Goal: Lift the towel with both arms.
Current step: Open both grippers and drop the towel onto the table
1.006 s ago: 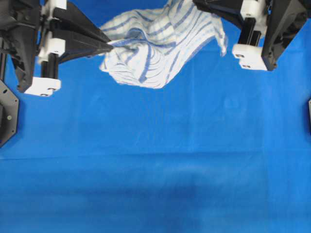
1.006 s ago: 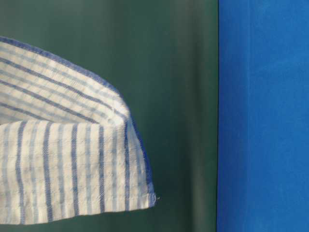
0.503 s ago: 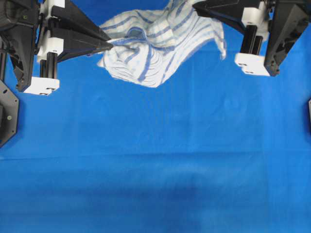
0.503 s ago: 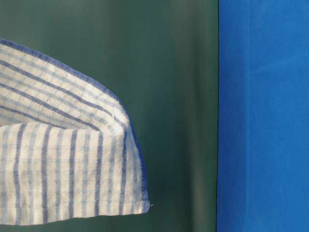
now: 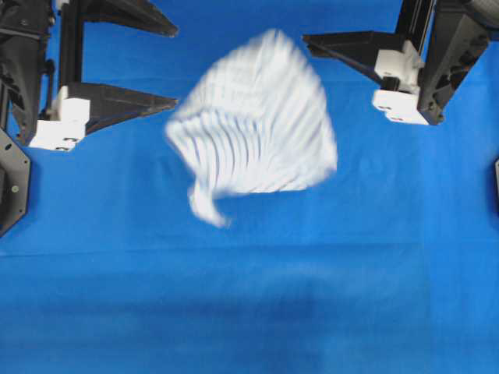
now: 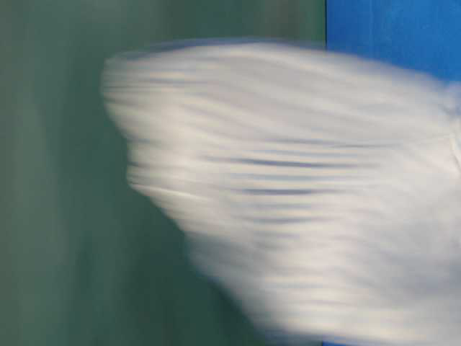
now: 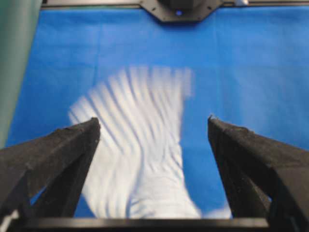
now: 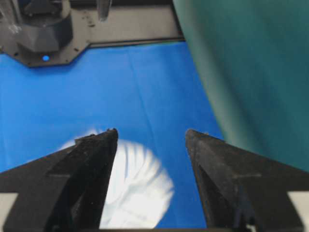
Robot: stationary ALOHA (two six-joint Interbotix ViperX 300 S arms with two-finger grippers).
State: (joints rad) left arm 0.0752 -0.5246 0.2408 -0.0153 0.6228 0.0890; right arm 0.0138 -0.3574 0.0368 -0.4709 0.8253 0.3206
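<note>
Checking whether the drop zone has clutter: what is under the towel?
Only the blue table cloth shows around the blurred towel; whatever lies directly beneath it is covered.

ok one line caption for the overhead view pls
Blurred striped towel in mid-air over the blue table cloth, between the open left gripper and open right gripper.

1 overhead view looks down, 1 sits low and close, 2 wrist views look past their fingers; all share the blue cloth (image 5: 257, 296).

a plain blue table cloth (image 5: 257, 312) covers the surface, with a dark green wall (image 8: 251, 72) beside it.
</note>
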